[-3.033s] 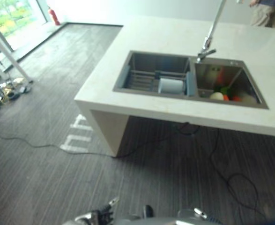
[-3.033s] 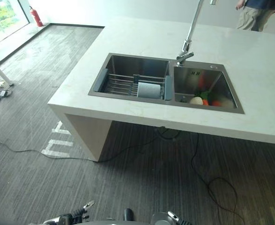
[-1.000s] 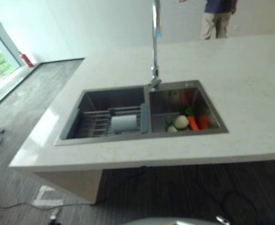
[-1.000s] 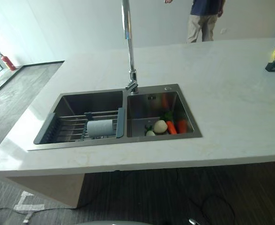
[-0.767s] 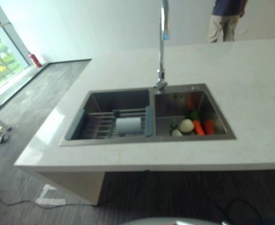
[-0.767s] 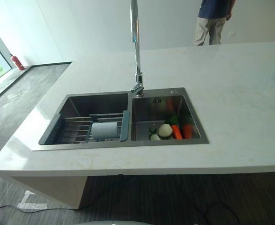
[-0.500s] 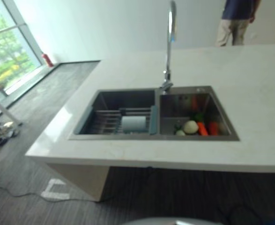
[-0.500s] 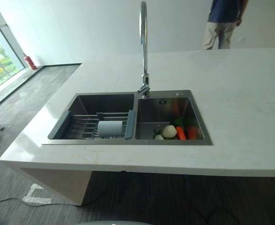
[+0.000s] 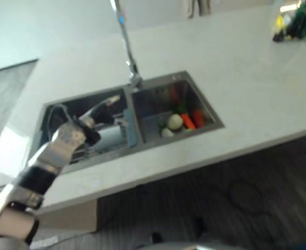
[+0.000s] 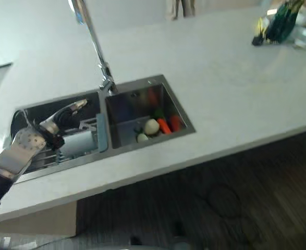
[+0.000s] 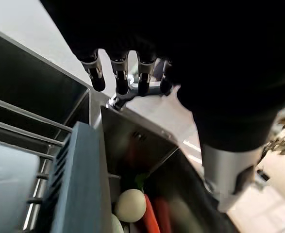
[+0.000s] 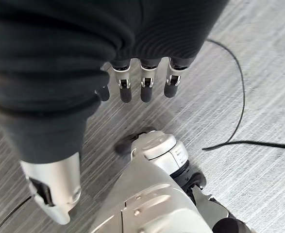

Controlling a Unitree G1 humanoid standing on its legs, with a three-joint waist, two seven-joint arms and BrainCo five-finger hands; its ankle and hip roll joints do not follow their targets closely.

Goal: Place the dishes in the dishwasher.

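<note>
Your dish, a pale cup or bowl (image 10: 80, 141) lying on its side, sits on the wire rack (image 10: 47, 151) in the sink's left basin (image 9: 64, 107), right against the grey rack end (image 9: 130, 133) by the divider. Nothing lifted yet, so judged from here the task is barely begun: no dish in hand, and no dishwasher to be seen.

Your left hand (image 9: 93, 113) hangs over that left basin, above the cup, fingers (image 11: 118, 73) straight and spread apart, thumb off to one side, holding nothing. Whether it touches the cup: can't tell. Your right hand (image 12: 132, 82) is idle down by the floor (image 12: 259, 63), fingers loose, empty.

Right basin (image 10: 137, 112) has veg, not dishes: a white round one (image 10: 151, 126) and carrots (image 10: 164, 125). The tap (image 10: 93, 39) stands behind the divider. Far corner of the countertop (image 10: 225, 78) holds a green-and-yellow clutter (image 10: 275, 23), too blurred to name. A person's legs (image 10: 180, 7) show at the far edge.

Still to do, approx: grasp, lift, carry, load.
</note>
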